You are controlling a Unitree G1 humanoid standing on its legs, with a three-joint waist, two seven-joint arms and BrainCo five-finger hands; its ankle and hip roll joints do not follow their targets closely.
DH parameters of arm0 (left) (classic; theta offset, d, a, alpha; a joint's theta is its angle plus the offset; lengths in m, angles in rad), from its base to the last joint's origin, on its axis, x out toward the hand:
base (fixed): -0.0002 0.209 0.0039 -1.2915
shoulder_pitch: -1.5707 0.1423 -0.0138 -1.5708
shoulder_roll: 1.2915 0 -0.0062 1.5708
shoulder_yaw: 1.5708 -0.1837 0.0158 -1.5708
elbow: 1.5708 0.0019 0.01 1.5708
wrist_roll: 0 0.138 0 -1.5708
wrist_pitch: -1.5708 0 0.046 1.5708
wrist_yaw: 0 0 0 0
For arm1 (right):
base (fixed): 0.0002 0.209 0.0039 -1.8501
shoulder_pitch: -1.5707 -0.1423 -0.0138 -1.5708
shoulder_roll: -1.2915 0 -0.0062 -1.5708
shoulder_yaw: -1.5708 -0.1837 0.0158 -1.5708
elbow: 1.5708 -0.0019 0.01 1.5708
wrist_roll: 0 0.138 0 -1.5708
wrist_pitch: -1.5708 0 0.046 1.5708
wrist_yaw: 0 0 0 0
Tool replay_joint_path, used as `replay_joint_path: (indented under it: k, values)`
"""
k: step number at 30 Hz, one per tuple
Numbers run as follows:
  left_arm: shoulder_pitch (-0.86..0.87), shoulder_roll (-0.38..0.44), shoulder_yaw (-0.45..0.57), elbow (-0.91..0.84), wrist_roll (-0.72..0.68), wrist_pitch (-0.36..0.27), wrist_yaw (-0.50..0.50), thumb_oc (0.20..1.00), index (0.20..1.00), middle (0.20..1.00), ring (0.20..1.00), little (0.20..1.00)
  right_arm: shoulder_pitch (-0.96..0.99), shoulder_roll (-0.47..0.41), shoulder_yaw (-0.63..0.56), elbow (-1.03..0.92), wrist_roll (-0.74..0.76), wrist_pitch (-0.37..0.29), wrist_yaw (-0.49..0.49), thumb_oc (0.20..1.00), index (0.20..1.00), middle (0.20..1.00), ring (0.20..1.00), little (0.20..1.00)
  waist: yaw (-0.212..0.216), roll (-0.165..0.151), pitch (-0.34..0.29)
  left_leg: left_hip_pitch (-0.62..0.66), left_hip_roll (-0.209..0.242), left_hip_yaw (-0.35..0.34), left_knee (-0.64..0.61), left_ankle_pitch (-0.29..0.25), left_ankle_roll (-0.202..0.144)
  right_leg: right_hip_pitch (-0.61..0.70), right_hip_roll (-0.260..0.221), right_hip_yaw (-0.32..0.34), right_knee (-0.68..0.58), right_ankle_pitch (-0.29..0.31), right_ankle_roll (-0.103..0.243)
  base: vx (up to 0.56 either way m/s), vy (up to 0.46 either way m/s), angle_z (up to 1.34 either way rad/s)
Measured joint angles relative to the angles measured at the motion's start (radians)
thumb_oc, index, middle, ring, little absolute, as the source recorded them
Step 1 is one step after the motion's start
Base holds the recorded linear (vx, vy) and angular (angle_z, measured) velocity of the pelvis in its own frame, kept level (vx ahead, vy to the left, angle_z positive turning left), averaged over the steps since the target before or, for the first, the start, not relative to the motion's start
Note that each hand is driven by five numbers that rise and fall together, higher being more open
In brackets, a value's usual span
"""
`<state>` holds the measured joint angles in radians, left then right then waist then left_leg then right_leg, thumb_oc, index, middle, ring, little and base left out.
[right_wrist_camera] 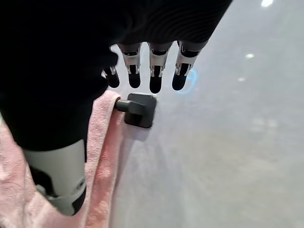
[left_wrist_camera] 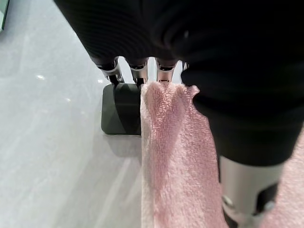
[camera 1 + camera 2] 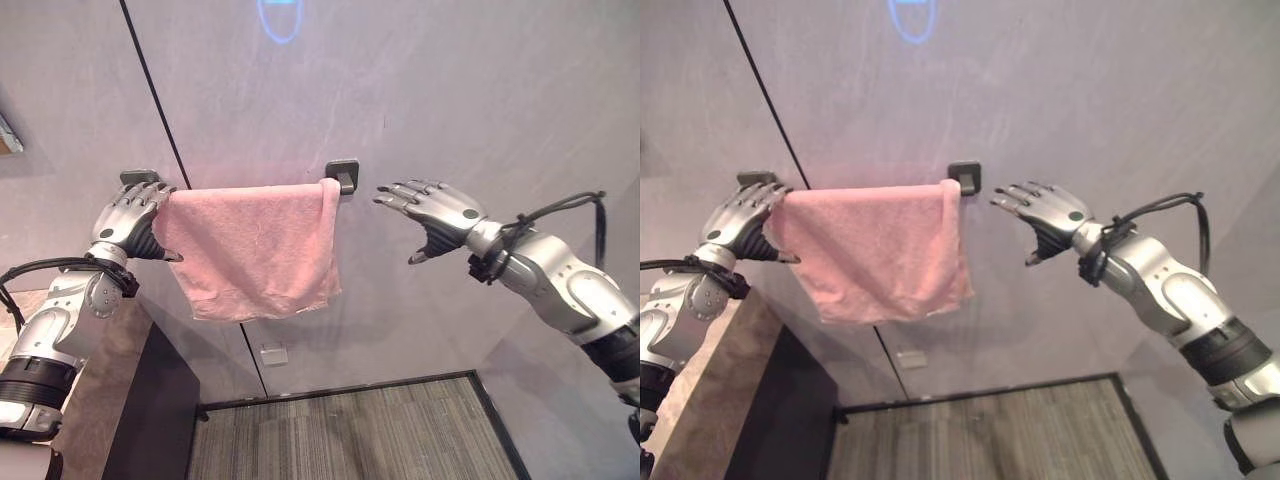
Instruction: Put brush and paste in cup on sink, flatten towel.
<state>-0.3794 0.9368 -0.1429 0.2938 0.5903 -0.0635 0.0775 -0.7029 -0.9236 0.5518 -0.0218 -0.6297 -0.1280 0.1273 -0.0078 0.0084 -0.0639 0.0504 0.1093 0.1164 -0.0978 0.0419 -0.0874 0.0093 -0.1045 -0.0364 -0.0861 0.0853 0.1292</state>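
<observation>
Pink terry towel (image 3: pixel 255 248) hangs over a dark wall rail, bunched under my left hand (image 3: pixel 130 220), whose fingers are spread open at its end. My right hand (image 3: pixel 435 210) hovers just beside the rail's other dark bracket (image 3: pixel 344 175), fingers loosely spread, holding nothing.

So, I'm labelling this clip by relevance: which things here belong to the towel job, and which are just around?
Part of the job:
- pink towel, draped over the wall rail
- left hand, fingers spread open at the towel's end
- right hand, open, apart from the towel

Just around:
- rail brackets
- grey wall
- counter
- wall outlet
- floor mat
</observation>
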Motion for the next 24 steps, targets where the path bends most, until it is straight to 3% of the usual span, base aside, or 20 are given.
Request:
replay_joint_path:
  k: [6,11,24]
  values:
    - [-0.014,-0.004,-0.017,-0.009,0.0,0.0,0.003,1.0,1.0,1.0,1.0,1.0,-0.13,0.104,0.086,0.074,-0.033,0.008,0.002,1.0,1.0,1.0,1.0,1.0,0.016,-0.011,-0.004,-0.001,0.0,-0.001,0.0,0.003,-0.006,0.0,0.001,-0.001,0.0,0.001,-0.002,0.0,0.0,0.0]
    - [-0.014,-0.009,-0.016,-0.03,0.0,0.002,0.009,1.0,1.0,1.0,1.0,1.0,-0.134,0.112,0.088,0.12,-0.034,0.045,0.002,1.0,1.0,1.0,1.0,1.0,0.023,-0.023,-0.004,-0.002,0.0,-0.003,0.0,0.002,-0.006,0.0,0.0,-0.003,0.0,0.0,-0.002,0.0,0.0,0.0]
    - [0.008,-0.012,0.011,-0.066,0.0,0.009,0.008,1.0,1.0,1.0,1.0,1.0,-0.177,0.162,0.112,0.19,-0.093,0.055,0.003,1.0,1.0,1.0,1.0,1.0,0.025,-0.029,0.0,-0.002,0.001,-0.003,0.0,0.002,-0.007,-0.001,0.001,-0.003,-0.008,-0.002,-0.002,0.0,0.0,0.0]
